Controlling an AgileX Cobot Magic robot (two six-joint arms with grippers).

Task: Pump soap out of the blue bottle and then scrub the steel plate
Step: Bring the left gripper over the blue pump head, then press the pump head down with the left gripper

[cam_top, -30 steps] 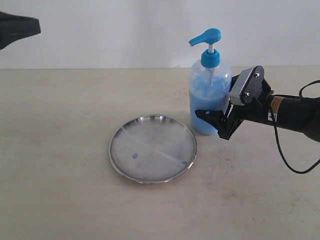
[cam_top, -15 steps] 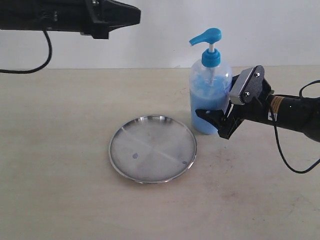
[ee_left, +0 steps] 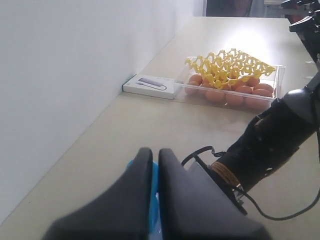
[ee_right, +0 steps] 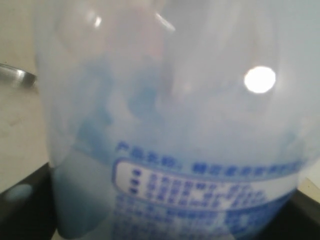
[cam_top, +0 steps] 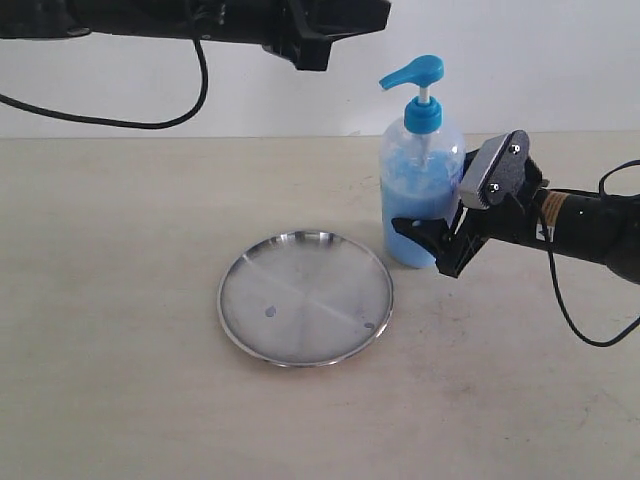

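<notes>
1. The blue bottle (cam_top: 420,190) stands upright toward the far edge of the table (cam_top: 110,260), right of the middle. Its pump head (cam_top: 412,72) is raised, with the spout aimed toward the left edge.
2. The right gripper (cam_top: 425,238) comes in from the right-edge side and is clamped around the bottle's lower body, where the pale blue soap (cam_top: 408,215) sits. One dark finger crosses the front. In the right wrist view the label (ee_right: 200,185) fills the lens with the jaws on either side. My read is that this is a brace, so a push from above will not tip or slide the bottle.
3. The left gripper (cam_top: 340,25) hangs high over the far edge, just short of the pump head on its left-edge side. Its fingers (ee_left: 130,200) are pressed together with nothing between them, which I judge makes a blunt tip for pressing the pump down.
4. The steel plate (cam_top: 300,270) lies flat near the table's middle, just beside the bottle's base, toward the front-left corner. That puts it on the spout's side, ready to catch soap. Two small bluish drops (cam_top: 270,312) already sit on it.
5. Pumping looks like the step in hand, and scrubbing is not yet begun. No sponge or brush shows in any view.
</notes>
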